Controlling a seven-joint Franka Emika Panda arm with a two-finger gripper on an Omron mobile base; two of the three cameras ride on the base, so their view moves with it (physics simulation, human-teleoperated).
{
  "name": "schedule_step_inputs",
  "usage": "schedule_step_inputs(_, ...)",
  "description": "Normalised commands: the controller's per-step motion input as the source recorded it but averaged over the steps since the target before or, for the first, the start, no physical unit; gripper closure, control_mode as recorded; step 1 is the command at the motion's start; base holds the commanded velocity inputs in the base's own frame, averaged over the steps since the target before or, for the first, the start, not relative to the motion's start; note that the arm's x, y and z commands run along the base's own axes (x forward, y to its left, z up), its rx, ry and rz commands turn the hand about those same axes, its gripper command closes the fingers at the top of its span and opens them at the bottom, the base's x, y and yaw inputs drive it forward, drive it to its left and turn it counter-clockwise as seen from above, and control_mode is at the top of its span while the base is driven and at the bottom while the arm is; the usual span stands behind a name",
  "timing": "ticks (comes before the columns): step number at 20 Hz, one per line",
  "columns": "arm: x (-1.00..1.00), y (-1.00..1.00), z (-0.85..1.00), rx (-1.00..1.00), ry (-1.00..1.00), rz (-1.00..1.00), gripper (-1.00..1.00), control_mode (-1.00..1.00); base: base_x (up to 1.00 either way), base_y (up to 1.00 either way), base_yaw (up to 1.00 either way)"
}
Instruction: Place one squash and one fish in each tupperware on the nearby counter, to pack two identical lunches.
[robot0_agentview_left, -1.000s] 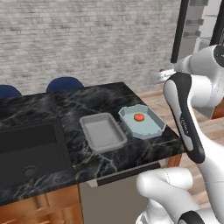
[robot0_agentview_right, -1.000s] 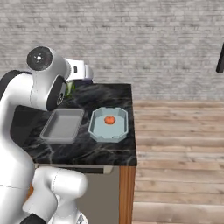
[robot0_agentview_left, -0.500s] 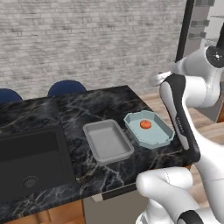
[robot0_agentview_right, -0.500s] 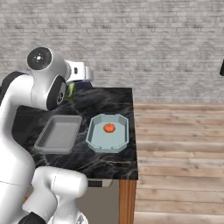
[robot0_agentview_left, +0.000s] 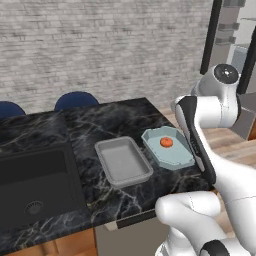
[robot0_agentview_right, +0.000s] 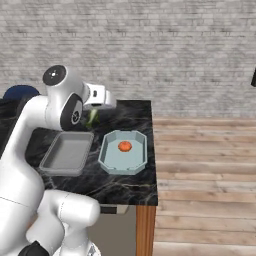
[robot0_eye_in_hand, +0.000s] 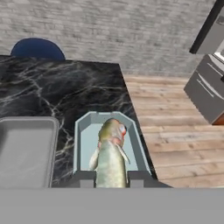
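My gripper (robot0_eye_in_hand: 110, 178) is shut on a slender yellow-green fish (robot0_eye_in_hand: 109, 153), which hangs head-down from the fingers. In the hand view the fish lines up over the pale blue octagonal tupperware (robot0_eye_in_hand: 82, 131). An orange-red squash (robot0_eye_in_hand: 124, 130) peeks out beside the fish's head. From the right base view the fish (robot0_agentview_right: 92, 118) hangs under the hand, above the counter (robot0_agentview_right: 135, 112), behind the two trays. The squash (robot0_agentview_right: 124, 146) lies in the blue tupperware (robot0_agentview_right: 107, 157). A second, grey rectangular tupperware (robot0_agentview_left: 122, 161) beside it holds nothing. In the left base view the squash (robot0_agentview_left: 166, 142) sits in the blue tupperware (robot0_agentview_left: 175, 159).
A black sink basin (robot0_agentview_left: 35, 182) is sunk into the counter's left part. Two blue chair backs (robot0_agentview_left: 75, 100) stand behind the counter. The counter ends just right of the blue tray, above wooden floor (robot0_agentview_right: 205, 165). A dark appliance (robot0_eye_in_hand: 210, 87) stands on the far right.
The whole scene has shifted in both base views, so the camera has moved. The trays and squash keep their places on the counter. The gripper still holds the fish.
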Motion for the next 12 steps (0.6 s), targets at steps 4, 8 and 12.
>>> schedule_step_inputs(4,0.01,-0.41,-0.55,0.0,0.15,0.0,1.0,-1.0,0.0,0.0,0.0)
schedule_step_inputs(8,0.0,-0.09,-0.46,0.0,0.12,-0.05,1.0,-1.0,0.0,0.0,0.0)
schedule_step_inputs(12,0.06,0.01,-0.31,0.0,0.13,-0.02,1.0,-1.0,0.0,0.0,0.0)
